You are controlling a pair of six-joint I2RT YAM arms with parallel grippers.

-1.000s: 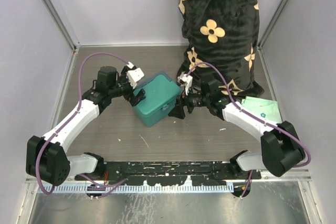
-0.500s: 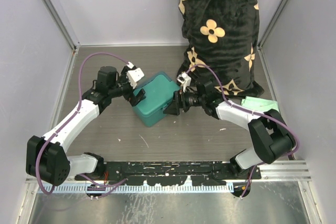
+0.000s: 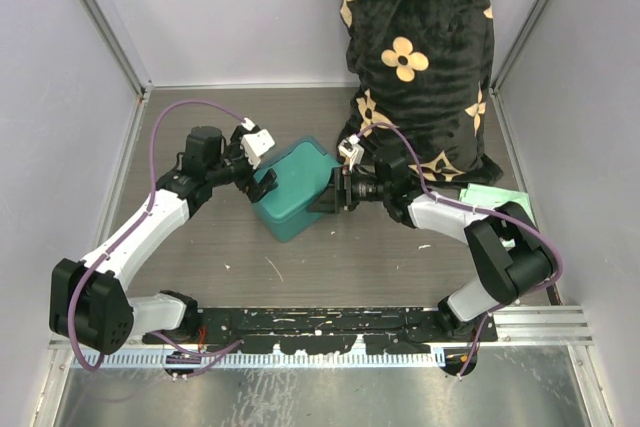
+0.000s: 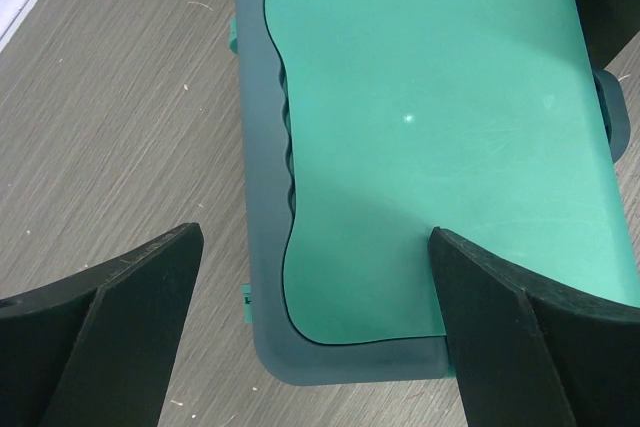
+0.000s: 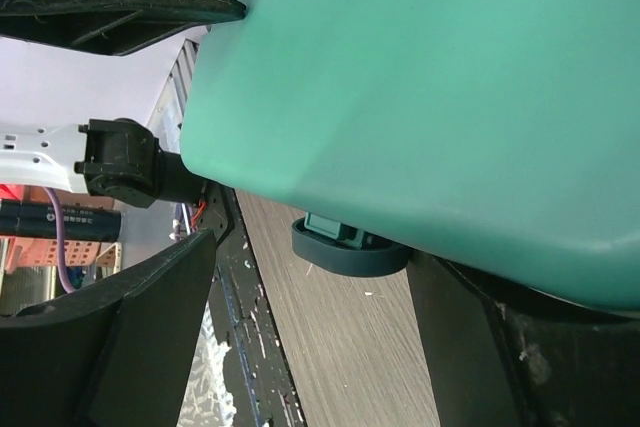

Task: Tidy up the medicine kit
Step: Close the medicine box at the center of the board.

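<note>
Grey wood-grain table (image 3: 230, 237): teal-green rectangular plastic medicine kit (image 3: 292, 192), lid shut. Left gripper (image 3: 259, 169) open wide, straddling kit's corner. Right gripper (image 3: 328, 197) open, fingers flanking front latch (image 5: 345, 247).

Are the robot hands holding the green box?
Nothing. The left gripper hangs open over the medicine kit; the right gripper is open around its latch, not squeezing.

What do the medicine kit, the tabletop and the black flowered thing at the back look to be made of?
Medicine kit: moulded plastic, with a smooth semi-gloss teal lid showing light glints and a darker rim.
Tabletop: matte grey wood-grain surface with streaky grain lines, probably laminate.
Black flowered item: soft, plush-looking fabric with folds and a fuzzy sheen; the exact cloth is unclear.
</note>
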